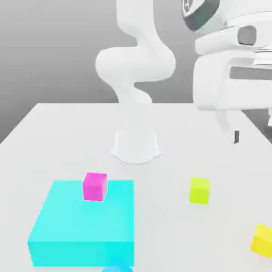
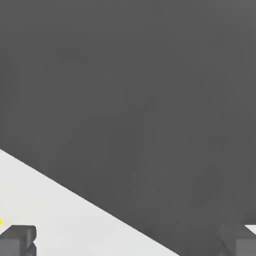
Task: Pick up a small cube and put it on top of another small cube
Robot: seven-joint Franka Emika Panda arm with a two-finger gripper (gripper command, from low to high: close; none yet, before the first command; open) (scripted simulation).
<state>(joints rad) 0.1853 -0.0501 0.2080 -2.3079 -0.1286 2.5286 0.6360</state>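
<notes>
Golden-yellow cube [image 1: 262, 241], near right, looks light and rigid; the wide-open gripper [image 2: 128, 244] should pinch 2 opposite sides.

White tabletop [image 2: 65, 215] edge slanting beneath a broad dark grey expanse.

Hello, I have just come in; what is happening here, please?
A white robot arm holds its open, empty claw above the table, gripping nothing. The small golden-yellow cube and the small lime-green cube stand apart on the table. A small magenta cube is at the large flat cyan block. No stacking yet.
</notes>
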